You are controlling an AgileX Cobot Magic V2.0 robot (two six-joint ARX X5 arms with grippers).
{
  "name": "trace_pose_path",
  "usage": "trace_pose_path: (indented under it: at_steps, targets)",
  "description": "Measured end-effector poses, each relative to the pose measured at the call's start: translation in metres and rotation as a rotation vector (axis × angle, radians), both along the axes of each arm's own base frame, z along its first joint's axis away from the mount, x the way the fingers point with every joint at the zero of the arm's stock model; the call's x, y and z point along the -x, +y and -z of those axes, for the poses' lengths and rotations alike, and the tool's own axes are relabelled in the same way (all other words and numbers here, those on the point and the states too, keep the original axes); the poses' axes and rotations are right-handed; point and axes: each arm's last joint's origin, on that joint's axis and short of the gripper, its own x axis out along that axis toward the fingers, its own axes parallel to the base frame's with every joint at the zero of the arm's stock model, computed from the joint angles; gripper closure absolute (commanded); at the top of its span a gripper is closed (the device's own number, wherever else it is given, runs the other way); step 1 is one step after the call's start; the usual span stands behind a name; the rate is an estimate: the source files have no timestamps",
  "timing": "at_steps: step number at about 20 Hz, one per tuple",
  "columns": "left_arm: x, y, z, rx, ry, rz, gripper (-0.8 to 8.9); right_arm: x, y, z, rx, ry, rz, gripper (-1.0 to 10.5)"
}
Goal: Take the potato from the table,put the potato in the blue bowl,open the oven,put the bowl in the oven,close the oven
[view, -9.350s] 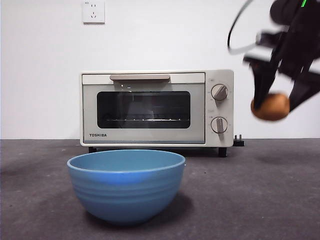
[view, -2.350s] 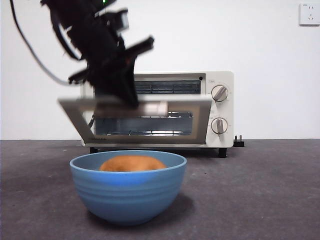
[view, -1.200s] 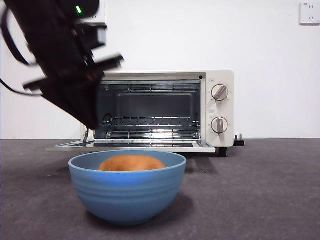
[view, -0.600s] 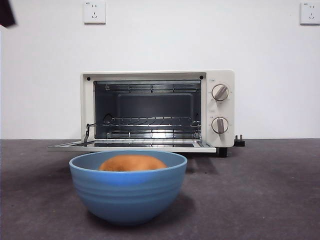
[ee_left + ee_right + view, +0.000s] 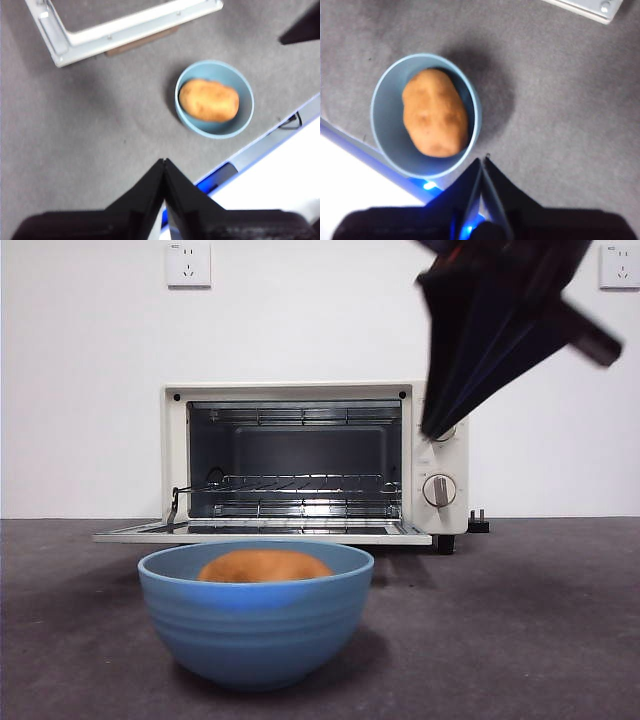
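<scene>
The potato (image 5: 264, 566) lies in the blue bowl (image 5: 255, 625), which stands on the table (image 5: 520, 640) in front of the oven (image 5: 300, 390). The oven's door (image 5: 260, 535) lies flat open and the wire rack (image 5: 300, 482) shows inside. My right gripper (image 5: 432, 430) comes in dark and blurred from the upper right, shut and holding nothing, its tip before the oven's upper knob. In the right wrist view the right gripper (image 5: 482, 160) hangs above the table beside the bowl (image 5: 387, 120) and potato (image 5: 435, 112). My left gripper (image 5: 164, 161) is shut and empty, high above the bowl (image 5: 212, 129).
The table's front edge (image 5: 260, 150), with a blue light strip, runs close to the bowl. The door's frame (image 5: 125, 32) takes up the table between oven and bowl. Two wall sockets (image 5: 188, 262) sit on the white wall. A plug (image 5: 478, 523) lies right of the oven.
The left arm swung the oven door down flat, then left the front view at the top left. A dark arm has now come in from the upper right. Bowl and potato stay put.
</scene>
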Motion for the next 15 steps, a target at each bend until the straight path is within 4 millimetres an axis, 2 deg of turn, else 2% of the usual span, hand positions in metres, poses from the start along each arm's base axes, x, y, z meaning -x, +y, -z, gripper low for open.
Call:
trace_pose_path:
  at_steps: [2,4,6,10,15]
  targets:
    - [0.001,0.001,0.001,-0.008,0.013,0.000,8.20,-0.005,0.005,0.011,0.017,0.040,-0.007,7.4]
    - [0.002,0.001,0.001,-0.012,0.021,0.000,8.20,-0.011,0.010,0.025,0.051,0.085,-0.008,6.9]
    - [0.002,0.001,0.002,-0.016,0.025,-0.001,8.20,-0.016,0.016,0.037,0.065,0.113,-0.011,6.9]
    - [0.002,0.001,0.002,-0.015,0.024,-0.001,8.20,-0.023,0.022,0.040,0.012,0.091,-0.016,6.9]
    - [0.002,0.001,0.002,-0.014,0.022,-0.001,8.20,-0.030,0.029,0.054,0.018,0.108,0.000,6.9]
